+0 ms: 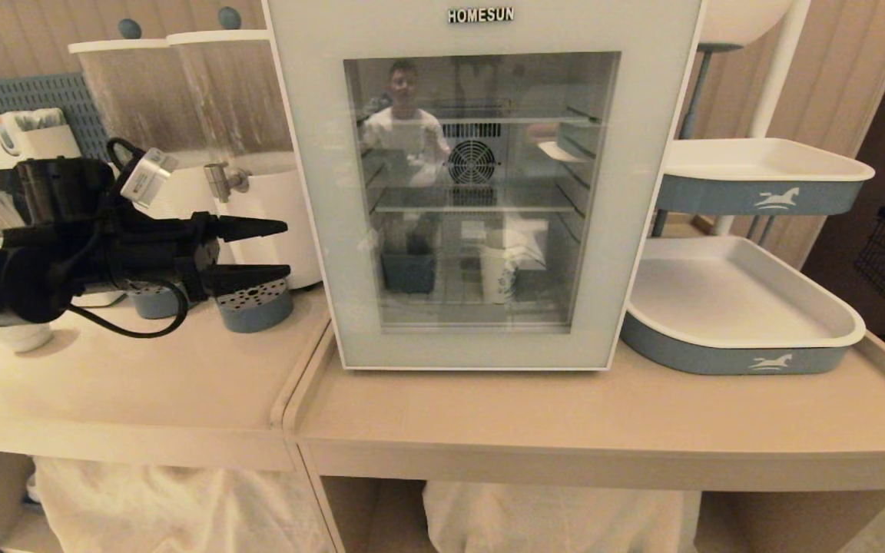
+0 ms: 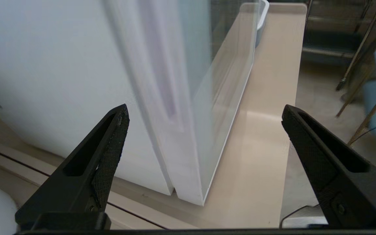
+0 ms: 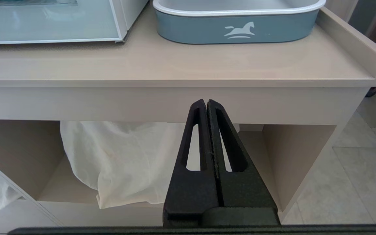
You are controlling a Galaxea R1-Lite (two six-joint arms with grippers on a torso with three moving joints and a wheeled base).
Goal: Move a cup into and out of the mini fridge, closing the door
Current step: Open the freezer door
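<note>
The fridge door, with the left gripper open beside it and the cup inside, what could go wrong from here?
1. The left gripper points at the door edge with jaws wide; they may miss the handle recess and slip off the smooth frame.
2. A hard pull could drag the mini fridge along the counter.
3. That jolt might tip the cup on its shelf.

White HOMESUN mini fridge [image 1: 481, 27] sits upright on the beige counter, toward the far side. The door [image 1: 312, 230] with its big glass window is closed flush, facing forward. Through the glass there's the cup [image 1: 498, 275], tall, white, small blue print, standing upright on the bottom level, right of middle
</note>
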